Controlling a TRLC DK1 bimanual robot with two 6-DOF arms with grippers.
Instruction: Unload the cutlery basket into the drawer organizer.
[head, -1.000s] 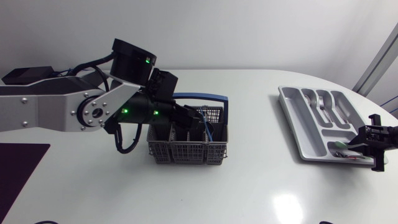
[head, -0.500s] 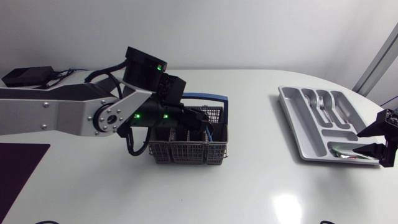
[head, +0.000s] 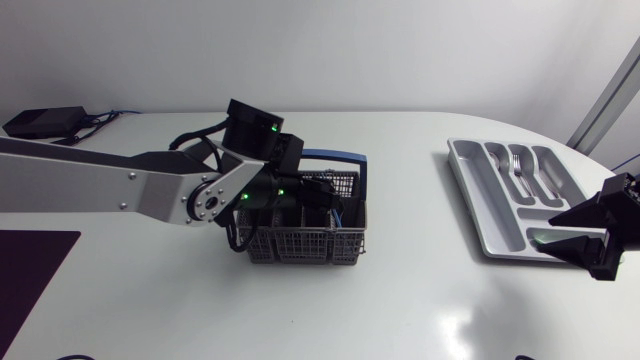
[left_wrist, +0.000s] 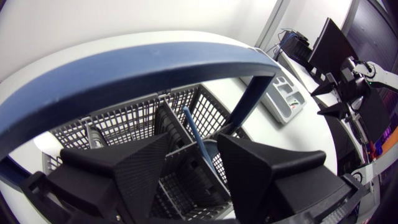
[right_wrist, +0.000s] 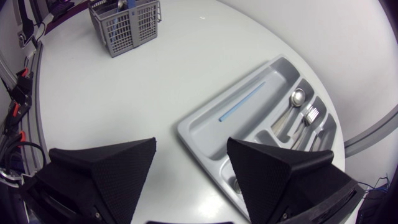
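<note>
2 shifts: left end effector (left_wrist: 194, 149) further over basket (head: 300, 246), right end effector (right_wrist: 191, 146) raised.

Left end effector (left_wrist: 193, 148) spread wide; right end effector (right_wrist: 191, 148) likewise.

Table (head: 420, 300) is showing smooth glossy white, throwing glare. Basket (head: 302, 232) is looking like matt grey plastic mesh, its handle (left_wrist: 124, 68) smooth blue plastic. Tray (right_wrist: 205, 134) is reading as smooth grey plastic with a slight sheen. Spoon (right_wrist: 297, 98) and fork (right_wrist: 309, 116) are gleaming like polished metal. Fingers (left_wrist: 267, 171) of the left gripper (left_wrist: 193, 142) are looking matt black, fine-grained.
</note>
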